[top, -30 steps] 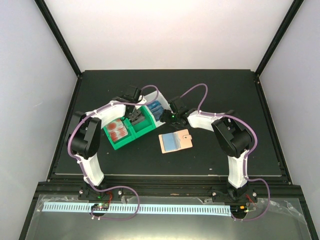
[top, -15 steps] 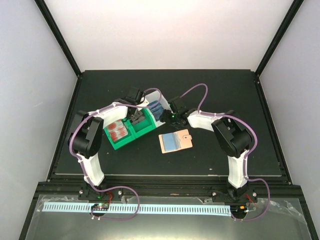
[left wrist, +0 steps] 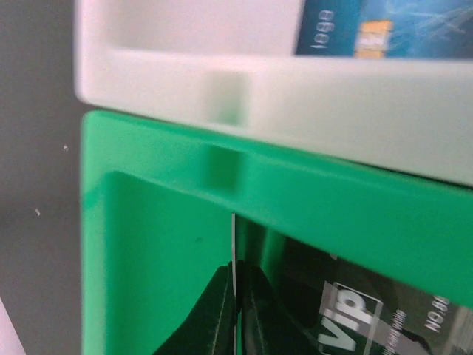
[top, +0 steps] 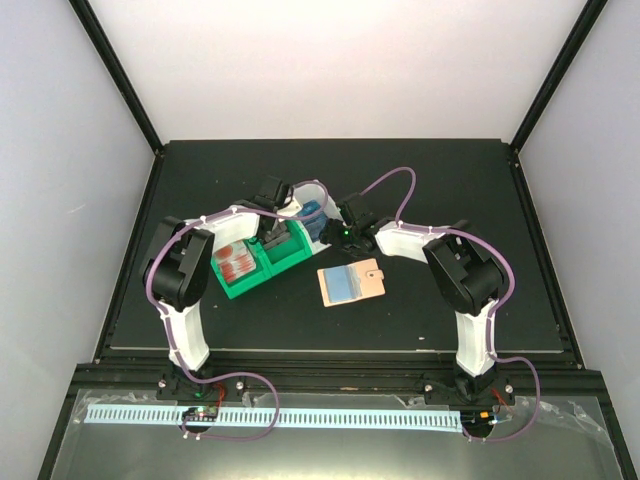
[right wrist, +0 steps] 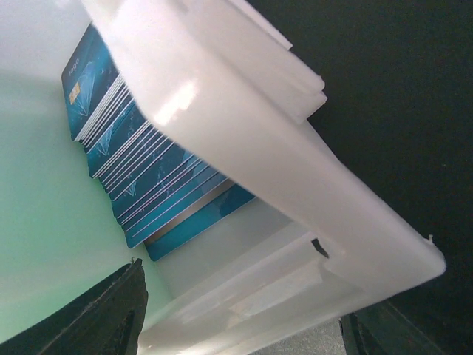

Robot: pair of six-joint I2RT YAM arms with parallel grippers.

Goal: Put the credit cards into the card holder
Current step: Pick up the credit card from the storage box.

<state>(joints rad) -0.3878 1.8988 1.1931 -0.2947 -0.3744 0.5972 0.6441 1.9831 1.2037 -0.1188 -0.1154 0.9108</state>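
Left claw [left wrist: 235, 310] | you are pinching a thin, stiff, slippery card [left wrist: 233, 244] by its edge | right claw [right wrist: 236, 325] spread.

The left pincer [left wrist: 238, 310] has closed, its tips now pinching the edge of a dark card [left wrist: 233, 251] inside the green bin [left wrist: 148, 244]. Its arm has swung slightly rightward over that bin.
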